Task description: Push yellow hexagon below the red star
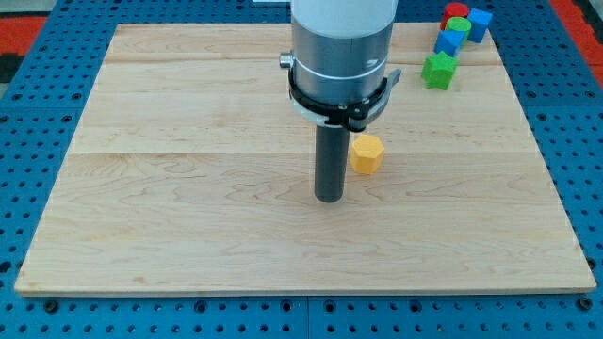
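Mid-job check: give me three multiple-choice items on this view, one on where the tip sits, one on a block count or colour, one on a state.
1. My tip is on which side of the yellow hexagon?
A. view's left-bottom
B. view's right
C. view's top

2. How many yellow blocks show?
A. three
B. two
C. one

3. The yellow hexagon lies:
A. on another block
B. flat on the board
C. off the board

Answers: 1 A, the rod ends left of and below it. 2 C, only the hexagon is yellow. 3 B, it lies alone on the wood.

The hexagon block (366, 153) was yellow, the star block (439, 71) green, and the rod ending in my tip (328, 199) dark grey; the surface (188, 217) was pale wood grain.
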You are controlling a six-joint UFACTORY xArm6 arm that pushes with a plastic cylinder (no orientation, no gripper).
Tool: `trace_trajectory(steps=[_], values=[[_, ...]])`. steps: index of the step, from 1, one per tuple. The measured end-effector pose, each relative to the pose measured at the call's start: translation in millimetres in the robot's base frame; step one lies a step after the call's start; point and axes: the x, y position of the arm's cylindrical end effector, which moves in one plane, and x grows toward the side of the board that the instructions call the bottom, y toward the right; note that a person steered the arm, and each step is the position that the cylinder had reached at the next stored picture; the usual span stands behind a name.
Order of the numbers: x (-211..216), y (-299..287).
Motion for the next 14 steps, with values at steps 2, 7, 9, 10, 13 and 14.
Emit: trace_trajectory(steps=[2,7,9,10,13,14], values=[[8,-6],[-42,61],[-66,65],[-73,63],[-87,28],[-96,20]])
